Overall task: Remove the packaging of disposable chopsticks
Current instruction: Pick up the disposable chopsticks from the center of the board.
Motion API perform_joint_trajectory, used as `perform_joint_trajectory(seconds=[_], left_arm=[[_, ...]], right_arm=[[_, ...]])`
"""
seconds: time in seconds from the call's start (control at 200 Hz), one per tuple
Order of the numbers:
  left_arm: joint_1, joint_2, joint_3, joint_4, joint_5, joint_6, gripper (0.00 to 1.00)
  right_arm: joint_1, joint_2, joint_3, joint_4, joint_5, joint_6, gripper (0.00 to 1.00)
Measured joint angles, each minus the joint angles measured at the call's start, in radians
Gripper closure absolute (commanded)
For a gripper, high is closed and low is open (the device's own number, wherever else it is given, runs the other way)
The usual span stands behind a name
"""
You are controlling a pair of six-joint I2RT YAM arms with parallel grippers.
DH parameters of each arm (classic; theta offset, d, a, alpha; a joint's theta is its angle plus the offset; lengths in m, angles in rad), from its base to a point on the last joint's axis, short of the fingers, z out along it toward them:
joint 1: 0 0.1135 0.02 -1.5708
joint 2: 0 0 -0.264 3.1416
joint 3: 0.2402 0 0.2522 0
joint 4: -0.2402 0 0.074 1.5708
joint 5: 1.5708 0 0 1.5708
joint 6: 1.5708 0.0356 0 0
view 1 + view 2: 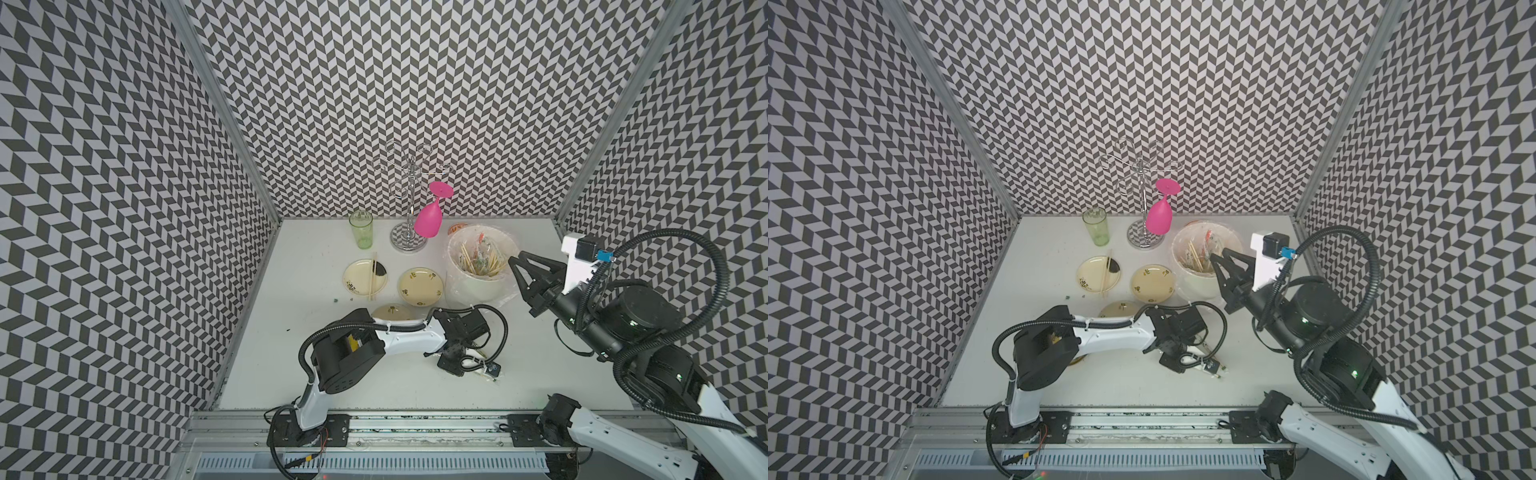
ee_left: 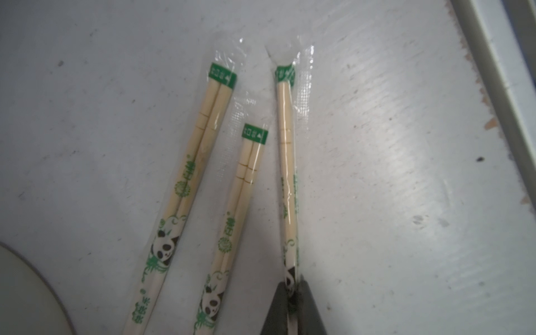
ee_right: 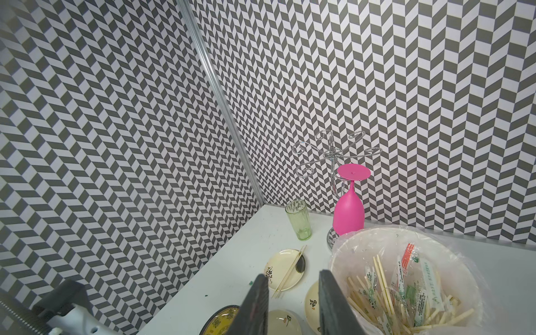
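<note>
Left gripper (image 2: 292, 287) — my fingers are pinched shut on the panda end of one packaging sleeve (image 2: 303, 87). The disposable chopsticks (image 2: 282, 116) are inside it, and it lies flat on the table (image 2: 406, 145). Its long axis runs straight out from my fingertips, and the green sealed end is the far one, free. Two more wrapped pairs (image 2: 200, 139) lie just beside it, fanning away, clear of my fingers. Right gripper (image 3: 293, 282) hangs well apart by the white bucket (image 1: 478, 286), jaws parted, empty. Judgement: left is the near arm. The right must reach that far green end and pull along the axis — not across.
</note>
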Motion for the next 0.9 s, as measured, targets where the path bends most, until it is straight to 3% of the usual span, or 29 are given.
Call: perform_joint_trajectory(seconds=[0.2, 0.511, 0.901], left_arm=[[0.0, -0.011, -0.009, -0.002, 0.0, -0.001, 1.0], [0.014, -0.122, -0.047, 0.005, 0.002, -0.008, 1.0], [0.116, -0.444, -0.093, 0.006, 0.041, -0.048, 1.0]], right_arm=[[0.0, 0.007, 0.0, 0.003, -0.002, 0.003, 0.7], [0.0, 0.014, 0.0, 0.027, -0.01, 0.018, 0.7], [0.0, 0.076, 0.093, 0.056, -0.071, -0.024, 0.69]])
